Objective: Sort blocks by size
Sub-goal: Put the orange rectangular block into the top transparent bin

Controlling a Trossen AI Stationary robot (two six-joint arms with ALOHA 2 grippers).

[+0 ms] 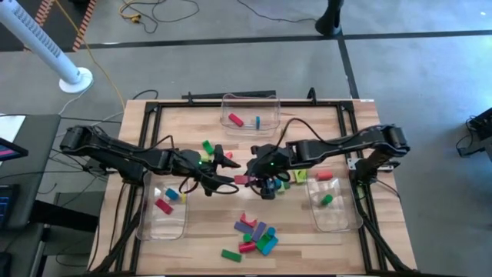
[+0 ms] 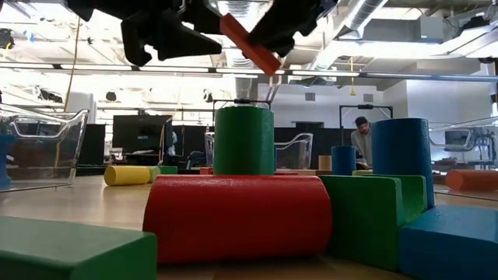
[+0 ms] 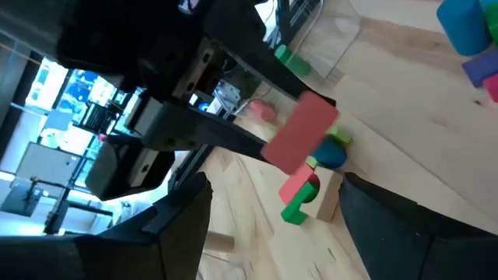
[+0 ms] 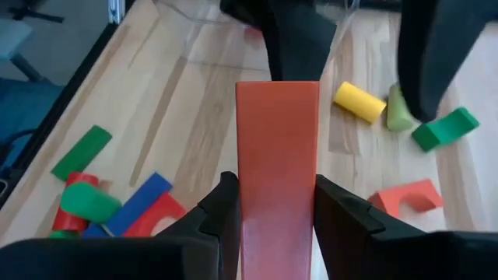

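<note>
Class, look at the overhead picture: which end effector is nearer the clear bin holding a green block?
Right. The right end effector, gripping a red bar, is closer to that bin; the open left end effector sits farther across the table.

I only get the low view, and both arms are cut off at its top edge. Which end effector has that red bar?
Observer: The right end effector. It is shut on the red bar, with a finger on each long side.
Operator: Where is the other one?
Observer: The left end effector is open near the table's middle, facing the bar's free end. I cannot tell whether it touches the bar.
Operator: Is anything sorted yet?
Observer: The far bin holds a red block and a blue block.
</note>
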